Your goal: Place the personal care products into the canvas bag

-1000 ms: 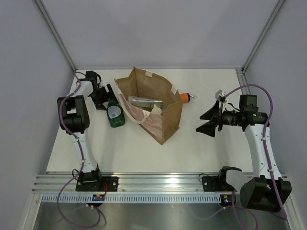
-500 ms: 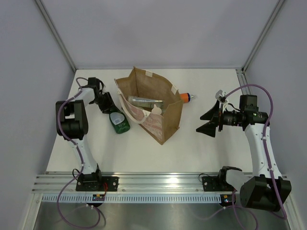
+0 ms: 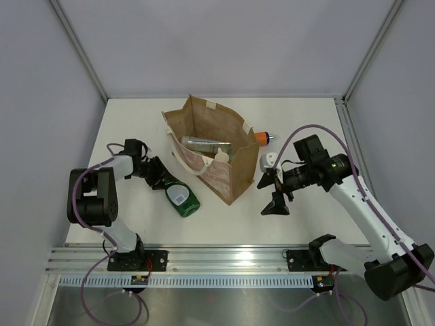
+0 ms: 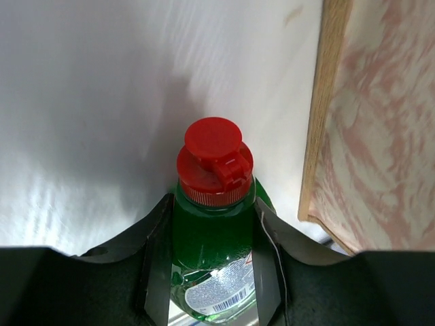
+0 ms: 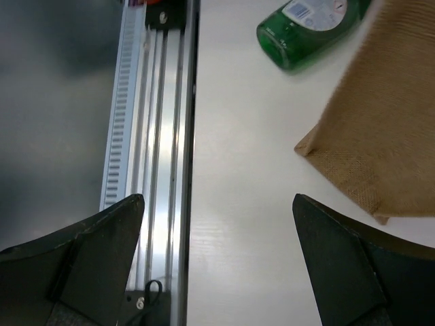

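Note:
My left gripper (image 3: pixel 160 178) (image 4: pixel 214 210) is shut on the green red-capped bottle (image 3: pixel 182 197) (image 4: pixel 212 231), its fingers pressing both sides just below the red cap (image 4: pixel 214 163). The bottle also shows in the right wrist view (image 5: pixel 309 24). The canvas bag (image 3: pixel 214 153) (image 4: pixel 367 122) (image 5: pixel 380 136) stands upright just to the right of it. Inside the bag lie a flat silver-grey tube (image 3: pixel 204 144) and a pale bottle (image 3: pixel 221 156). An orange bottle (image 3: pixel 264 138) lies behind the bag's right corner. My right gripper (image 3: pixel 272 190) (image 5: pixel 217 198) is open over bare table by the bag's near right corner.
The aluminium rail (image 3: pixel 224 261) (image 5: pixel 156 136) runs along the near edge of the white table (image 3: pixel 306 122). Grey enclosure walls stand on the left, right and far sides. A purple cable loops above the right arm (image 3: pixel 306 129).
The left gripper has shut on the green bottle and moved it from the bag's far left toward the near right. The right arm has swung in and forward to the bag's near right corner.

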Robot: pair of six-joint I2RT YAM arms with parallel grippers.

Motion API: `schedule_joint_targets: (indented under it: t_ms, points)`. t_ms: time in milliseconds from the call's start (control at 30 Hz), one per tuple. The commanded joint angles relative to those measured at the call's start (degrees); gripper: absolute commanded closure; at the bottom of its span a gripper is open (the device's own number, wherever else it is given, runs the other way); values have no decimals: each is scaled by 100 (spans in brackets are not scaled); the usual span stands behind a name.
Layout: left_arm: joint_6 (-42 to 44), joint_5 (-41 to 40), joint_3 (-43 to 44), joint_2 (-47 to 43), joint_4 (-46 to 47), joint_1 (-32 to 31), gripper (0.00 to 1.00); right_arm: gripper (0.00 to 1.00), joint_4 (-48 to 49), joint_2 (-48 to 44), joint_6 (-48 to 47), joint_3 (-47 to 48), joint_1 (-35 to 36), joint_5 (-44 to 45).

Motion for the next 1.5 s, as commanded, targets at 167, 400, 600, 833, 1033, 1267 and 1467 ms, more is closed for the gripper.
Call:
schedule_joint_targets:
  t_ms: [167, 400, 600, 833, 1033, 1267, 1467]
  points:
    - [-862, 402, -809, -862, 231, -33, 100, 1, 1438, 1020, 1231, 445, 3135, 3500]
    - [-1205, 507, -1258, -1336, 520, -50, 100, 0, 2650, 2920, 2996, 1620, 5141, 5629]
    - [-1372, 727, -1451, -1776, 653, -50, 100, 1, 3582, 3878, 4843, 2379, 5485, 6446]
    - [-1337, 1008, -1495, -1838, 758, -50, 100, 0, 4234, 4810, 4888, 2212, 5485, 6789]
    - [-1346, 1166, -1539, -1969, 802, -50, 100, 0, 4840, 5364, 4572, 2001, 5485, 8168]
    - [-1469, 1333, -1583, -2268, 767, -50, 100, 0, 5017, 5671, 4255, 1939, 5476, 8793]
    - [-1644, 1465, -1601, -2768, 618, -42, 100, 0, 4789, 5795, 4457, 1948, 5476, 8758]
